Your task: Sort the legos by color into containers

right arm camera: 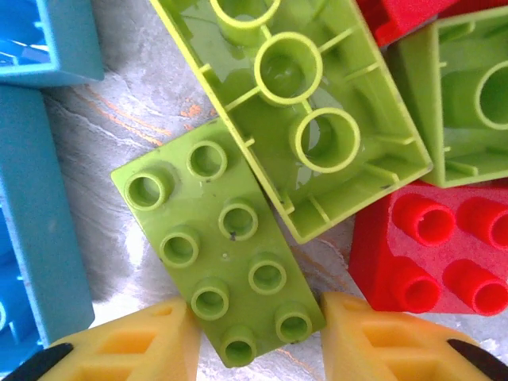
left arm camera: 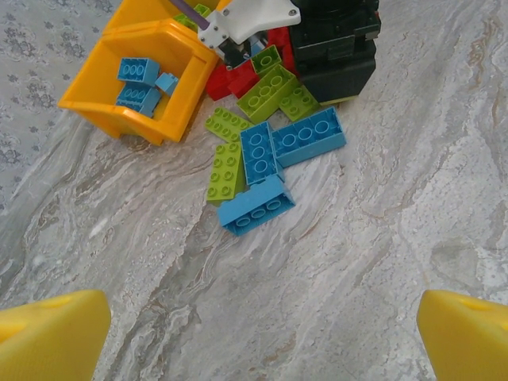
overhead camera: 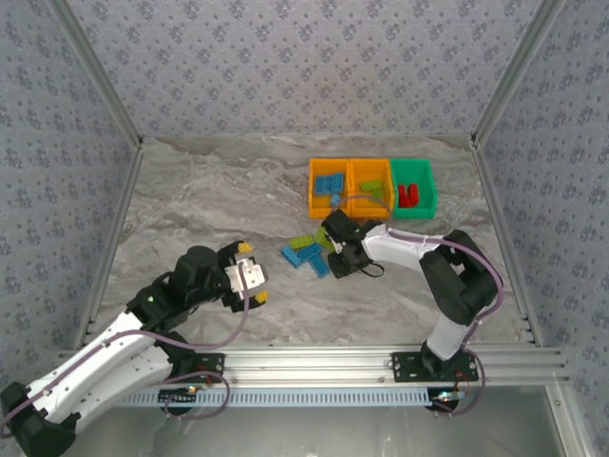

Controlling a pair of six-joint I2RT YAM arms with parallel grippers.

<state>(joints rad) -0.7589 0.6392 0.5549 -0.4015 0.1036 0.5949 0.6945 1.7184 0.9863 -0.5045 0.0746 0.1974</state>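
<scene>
Straddling one end of a lime plate (right arm camera: 218, 238) in the loose pile of legos (overhead camera: 306, 252) on the marble tabletop (overhead camera: 209, 200), the right claw (right arm camera: 258, 349) is seen with a yellow finger at either edge of the plate; whether it is clamped cannot be told. The left claw (overhead camera: 249, 276) is held spread wide and empty, apart from the pile. Blue bricks are seen in the left orange bin (overhead camera: 311, 190), lime in the middle orange bin (overhead camera: 369, 162), red in the green bin (overhead camera: 434, 190).
</scene>
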